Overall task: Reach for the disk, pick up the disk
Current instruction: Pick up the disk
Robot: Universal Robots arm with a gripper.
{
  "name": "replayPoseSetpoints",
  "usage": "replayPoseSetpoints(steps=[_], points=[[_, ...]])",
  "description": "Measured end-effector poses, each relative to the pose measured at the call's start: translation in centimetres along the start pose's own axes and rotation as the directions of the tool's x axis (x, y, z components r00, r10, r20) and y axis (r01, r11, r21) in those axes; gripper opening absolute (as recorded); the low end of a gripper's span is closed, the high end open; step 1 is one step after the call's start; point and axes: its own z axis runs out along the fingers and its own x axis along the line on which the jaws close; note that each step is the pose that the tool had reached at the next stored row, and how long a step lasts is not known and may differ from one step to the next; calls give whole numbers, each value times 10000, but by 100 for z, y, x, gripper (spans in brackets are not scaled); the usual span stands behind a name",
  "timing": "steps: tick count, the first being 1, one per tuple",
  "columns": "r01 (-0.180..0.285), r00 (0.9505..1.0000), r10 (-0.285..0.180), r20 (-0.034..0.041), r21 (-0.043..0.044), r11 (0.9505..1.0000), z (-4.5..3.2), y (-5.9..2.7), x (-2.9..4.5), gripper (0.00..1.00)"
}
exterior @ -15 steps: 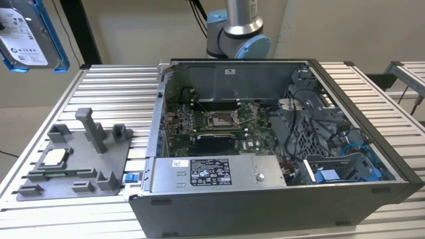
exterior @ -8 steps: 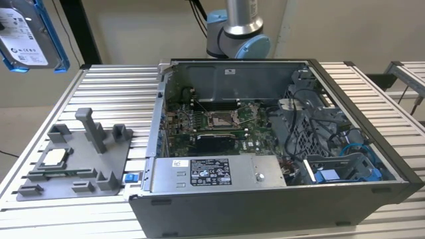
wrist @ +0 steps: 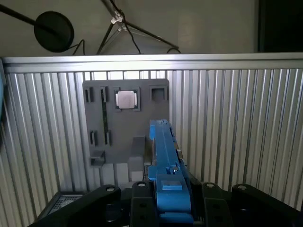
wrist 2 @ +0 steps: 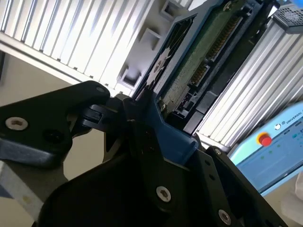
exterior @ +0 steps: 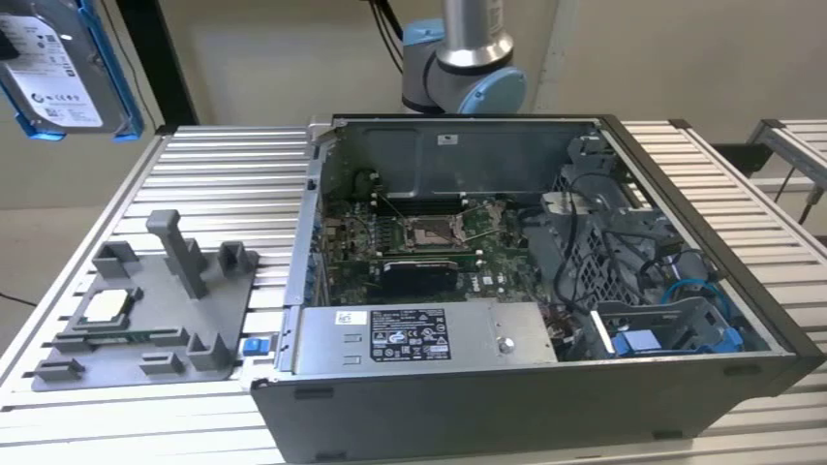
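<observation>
Exterior view: the disk (exterior: 65,73) hangs in the air at about ten o'clock from the open computer case (exterior: 517,387). It is well above the slatted table (exterior: 220,174) and clear of the grey fixture (exterior: 142,320), which sits at nine o'clock from the case.

In the first wrist view my gripper (wrist: 169,196) is clamped on the disk, jaws pressed against its two sides along the blue rail (wrist: 163,151), with the drive standing on edge between them. The second wrist view shows the same hold from the side, with the green circuit board (wrist 2: 199,61) on the disk's underside turned to the camera.

As I judge it, the reach is done and so is the pick-up: the disk touches nothing but me, and I see no step of the task left to do. A small square chip (wrist: 126,99) rests in a pocket of the fixture, untouched.

As for writing, the disk's face carries a white label (exterior: 58,82) with dark print and what seem to be round marks, too small for me to read. A white sticker on the silver power supply (exterior: 410,334), at about eight o'clock inside the case, is no clearer. A light-blue panel with a red button (wrist 2: 264,140) bears lettering that I leave unquoted.
</observation>
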Motion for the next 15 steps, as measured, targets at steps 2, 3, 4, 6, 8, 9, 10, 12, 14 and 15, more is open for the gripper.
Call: replayPoseSetpoints(steps=[2, 3, 4, 6, 8, 9, 10, 12, 14, 15], points=[[0, 10000, 0, -1, -3, 10000, 5, -39, -1, 0], [0, 10000, 0, -1, -3, 10000, 8, -59, -2, 0], [0, 10000, 0, 0, -3, 10000, 11, -78, -2, 0], [1, 10000, -1, 0, -4, 10000, 20, -128, -4, 0], [1, 10000, -1, -1, -5, 10000, 25, -166, -5, 0], [1, 10000, -1, -1, -6, 10000, 28, -185, -6, 0], [1, 10000, -1, 0, -6, 10000, 32, -206, -7, 0], [1, 10000, -1, 0, -7, 10000, 39, -248, -8, 0], [0, 10000, 0, -1, -8, 10000, 46, -294, -9, 0], [1, 10000, -1, -1, -9, 10000, 49, -317, -10, 0]])
